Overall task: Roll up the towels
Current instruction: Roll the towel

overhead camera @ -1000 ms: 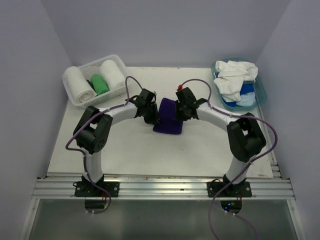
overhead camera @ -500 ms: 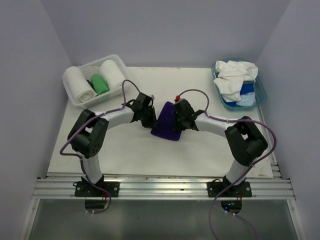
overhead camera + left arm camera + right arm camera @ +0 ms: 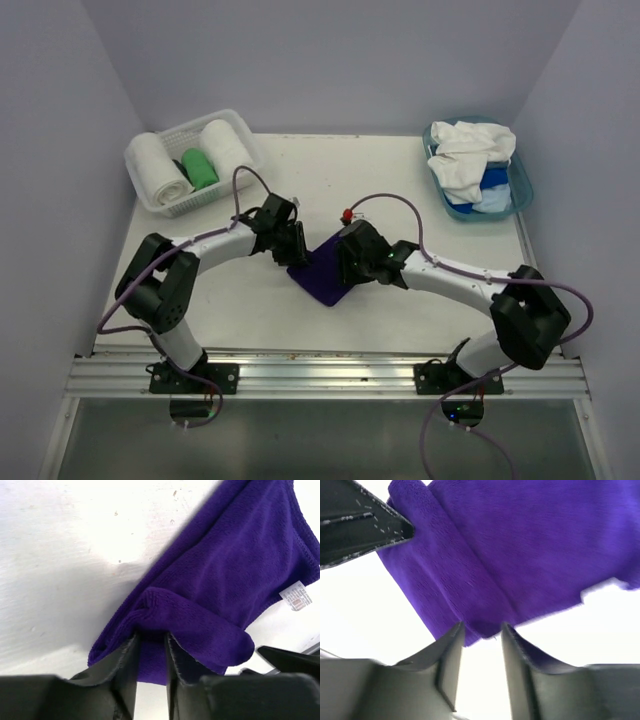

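Moved: both pincers and purple towel drawn nearer the arm bases than a second ago; towel turned corner-on.
Basket: far left of purple towel, holding white rolls and green roll.
Left pincer: at purple towel's left corner; narrow gap with a cloth fold in it; cannot tell if pinched.
Purple towel: flat mid-table, between both pincers.
Right pincer: at purple towel's right edge; parted, a cloth fold in the gap, gripping nothing.
Tub: far right of purple towel, heaped with white towel over blue towels.

Robot lab booth, plain walls, aluminium rail, white table
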`<state>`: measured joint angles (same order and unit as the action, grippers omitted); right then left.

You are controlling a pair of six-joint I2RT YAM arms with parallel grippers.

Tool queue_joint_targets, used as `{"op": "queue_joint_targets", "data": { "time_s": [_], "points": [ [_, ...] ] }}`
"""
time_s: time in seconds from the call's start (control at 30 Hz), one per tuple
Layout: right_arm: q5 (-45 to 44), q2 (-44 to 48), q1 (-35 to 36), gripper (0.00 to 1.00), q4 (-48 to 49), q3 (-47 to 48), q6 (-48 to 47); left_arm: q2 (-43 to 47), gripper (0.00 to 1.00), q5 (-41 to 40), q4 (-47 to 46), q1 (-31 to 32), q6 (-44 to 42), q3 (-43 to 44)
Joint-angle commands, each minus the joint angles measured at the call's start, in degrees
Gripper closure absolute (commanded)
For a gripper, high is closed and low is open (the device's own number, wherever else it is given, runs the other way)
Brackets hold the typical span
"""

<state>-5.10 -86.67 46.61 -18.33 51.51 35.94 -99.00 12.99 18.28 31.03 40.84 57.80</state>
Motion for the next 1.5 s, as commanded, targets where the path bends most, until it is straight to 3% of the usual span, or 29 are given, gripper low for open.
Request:
{"op": "queue_joint_targets", "data": {
  "time_s": [0.0,0.1,0.13,0.27,0.43,0.5,0.77,0.87,0.97,1.0,1.07,1.2,1.37,1.47],
  "points": [
    [-6.8,4.8,3.7,0.52,-5.9,3.9,-5.1,6.1,0.63,-4.6,4.9,-0.3,-1.6,2.3],
    [-10.6,3.8,6.6,0.45,-7.2,5.2,-8.4,8.5,0.54,-5.3,6.5,-0.3,-2.3,2.7],
    [-11.8,2.1,8.4,0.44,-7.2,6.0,-9.3,9.6,0.45,-5.4,7.1,-0.4,-2.9,3.3],
    [-16.2,-1.5,12.6,0.42,-6.3,8.1,-12.6,12.4,0.35,-5.5,9.6,-0.4,-3.3,3.7],
    [-18.0,-5.1,17.4,0.36,-1.7,8.9,-17.7,15.7,0.35,-7.2,12.3,-2.1,-2.2,3.1],
    [-19.0,-6.8,18.7,0.31,0.4,8.5,-21.3,16.6,0.37,-12.4,15.1,-3.0,-0.9,3.1],
    [-24.6,-13.5,19.9,0.31,5.3,8.4,-25.3,19.6,0.42,-13.3,14.7,-8.5,3.9,-2.6],
    [-25.7,-15.4,19.9,0.37,7.6,7.4,-25.6,20.3,0.44,-9.7,12.3,-9.8,4.6,-5.1],
    [-25.4,-15.0,19.8,0.67,8.6,7.2,-25.2,20.8,0.44,-6.9,10.2,-10.6,5.0,-7.4],
    [-24.0,-14.2,19.5,0.85,9.1,6.8,-24.9,21.0,0.44,-6.1,9.6,-10.8,5.0,-8.4],
    [-20.5,-11.2,18.6,1.00,10.2,5.8,-24.3,21.0,0.44,-3.6,7.4,-10.9,5.2,-9.4],
    [-2.8,-5.1,13.4,1.00,14.4,0.9,-21.8,21.0,0.43,2.4,1.6,-10.9,6.4,-12.9],
    [8.7,-1.2,8.5,1.00,16.6,-2.4,-18.5,21.5,0.36,7.0,-5.3,-10.1,8.6,-17.1],
    [11.1,-1.0,8.0,1.00,16.5,-3.1,-18.0,20.8,0.25,7.7,-7.0,-8.5,9.3,-17.3]
  ]
}}
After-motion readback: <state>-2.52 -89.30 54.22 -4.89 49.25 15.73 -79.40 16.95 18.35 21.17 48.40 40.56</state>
